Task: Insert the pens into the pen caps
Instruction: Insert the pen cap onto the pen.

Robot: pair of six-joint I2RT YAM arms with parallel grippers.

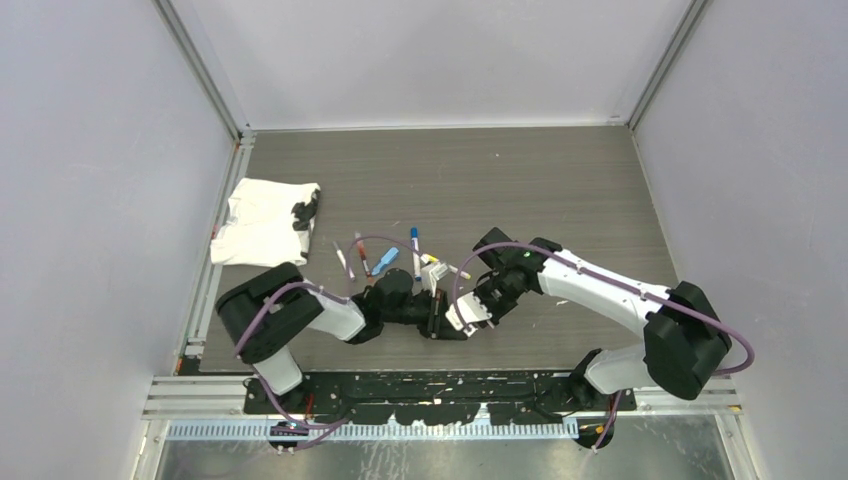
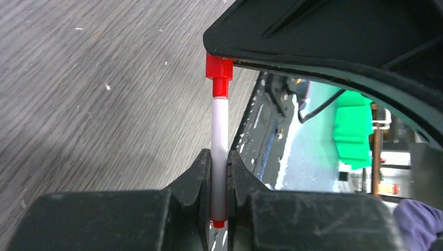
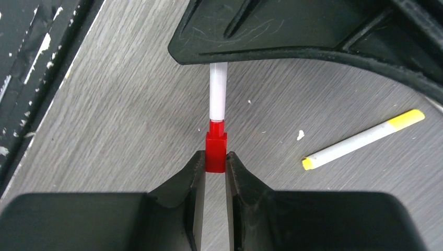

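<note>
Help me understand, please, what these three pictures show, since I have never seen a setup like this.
These are two robot arms bolted at a table's near edge. The wide picture looks down from above: left arm, right arm, meeting in the middle. The other two come from cameras on each wrist, looking along its own jaws. On the grey table lie a white cloth, a few loose pens, among them a yellow-ended pen, and a light-blue piece. The left jaws are shut on the white barrel of a red pen; the right jaws are shut on a red cap, with the pen's end in the cap's mouth.
</note>
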